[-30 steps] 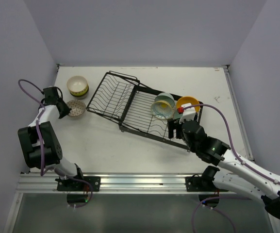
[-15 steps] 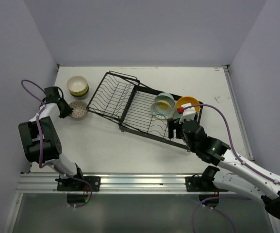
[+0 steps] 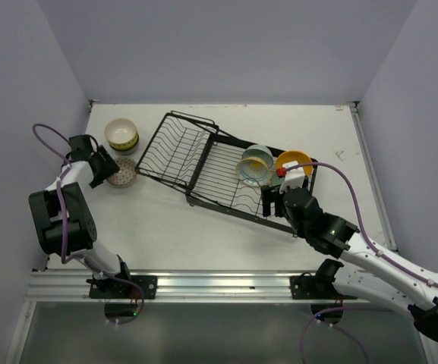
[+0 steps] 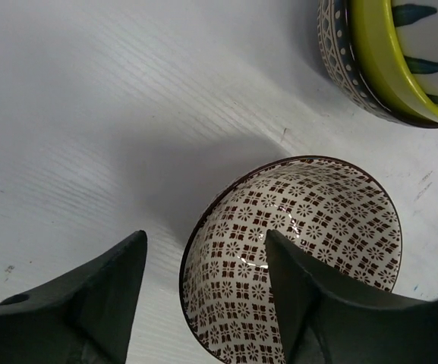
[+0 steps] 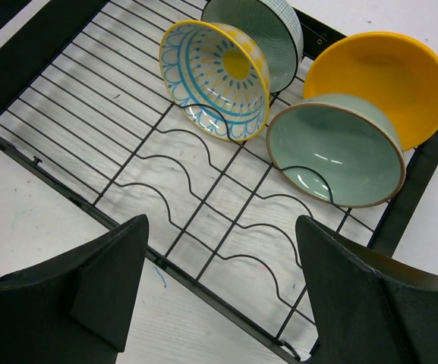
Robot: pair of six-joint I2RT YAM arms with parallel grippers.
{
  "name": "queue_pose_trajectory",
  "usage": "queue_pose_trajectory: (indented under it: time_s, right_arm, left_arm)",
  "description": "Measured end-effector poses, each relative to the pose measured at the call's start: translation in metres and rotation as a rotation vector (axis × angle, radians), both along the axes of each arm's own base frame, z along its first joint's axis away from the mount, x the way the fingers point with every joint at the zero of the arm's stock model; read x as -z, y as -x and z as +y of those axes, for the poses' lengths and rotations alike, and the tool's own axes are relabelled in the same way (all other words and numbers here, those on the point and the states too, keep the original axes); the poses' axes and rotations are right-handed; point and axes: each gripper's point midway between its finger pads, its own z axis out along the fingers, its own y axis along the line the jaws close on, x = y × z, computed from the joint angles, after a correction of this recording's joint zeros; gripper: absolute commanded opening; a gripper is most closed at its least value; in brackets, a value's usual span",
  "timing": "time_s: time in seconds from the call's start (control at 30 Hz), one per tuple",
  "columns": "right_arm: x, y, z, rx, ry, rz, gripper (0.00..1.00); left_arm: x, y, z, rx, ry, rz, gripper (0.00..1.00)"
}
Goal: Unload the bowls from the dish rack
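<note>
Since the pale teal bowl leans in the dish rack just ahead, the spread-fingered right gripper is the nearer.

The table is seen whole from above, behind the arm bases, facing down. Left wrist view is held close over the brown-patterned bowl; right wrist view is angled down, close on the dish rack. Both are covered overhead too.
</note>
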Motion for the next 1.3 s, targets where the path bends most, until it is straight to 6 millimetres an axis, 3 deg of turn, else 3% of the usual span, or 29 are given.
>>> queue_pose_trajectory:
  time_s: [0.13,0.3,0.7,0.8,0.93,1.2,1.3]
  right_arm:
    - [0.002,0.0,0.002,-0.007,0.003,0.008,0.83]
    - [0.005,0.001,0.004,-0.019,0.006,0.019,0.83]
    - [0.008,-0.001,0.002,-0.011,0.009,0.038,0.87]
    - [0.008,-0.011,-0.009,0.027,-0.036,0.06,0.87]
    - [0.008,-0.027,-0.026,0.101,-0.096,0.091,0.88]
    - [0.016,-0.056,-0.034,0.184,-0.134,0.157,0.84]
    - [0.018,-0.06,-0.046,0.226,-0.127,0.155,0.73]
  left_arm:
    - [-0.009,-0.001,0.0,-0.001,-0.006,-0.023,0.79]
    - [-0.033,-0.004,0.001,0.003,-0.025,-0.087,0.84]
    - [-0.121,-0.002,-0.007,0.029,-0.083,-0.341,0.86]
    - [-0.145,-0.003,-0.013,0.053,-0.092,-0.414,0.85]
    - [-0.164,-0.006,-0.031,0.119,-0.079,-0.496,0.84]
    - [-0.18,-0.011,-0.1,0.36,-0.047,-0.56,0.84]
    - [-0.186,-0.008,-0.118,0.414,-0.046,-0.579,0.84]
